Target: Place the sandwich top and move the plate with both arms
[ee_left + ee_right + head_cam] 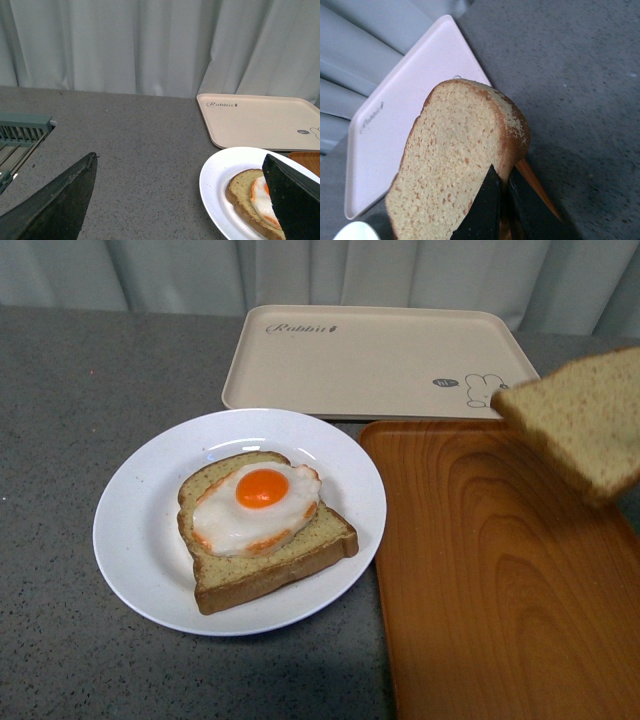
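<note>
A: R gripper (502, 180) clamped on sandwich top (585, 420), aloft above wood tray (500, 590), so clear carry twd egg slice (240, 580).
B: L gripper (179, 157) spread apart, empty, beside plate (130, 540). Prob. staged for two-arm move.

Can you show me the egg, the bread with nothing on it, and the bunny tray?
egg (262, 490), front view, on the orange yolk.
plain bread (585, 415), front view, middle of its speckled face.
bunny tray (370, 365), front view, bare middle of its floor.

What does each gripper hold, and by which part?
The right gripper pinches the plain slice by one crust edge. The left gripper is open and holds nothing.
</note>
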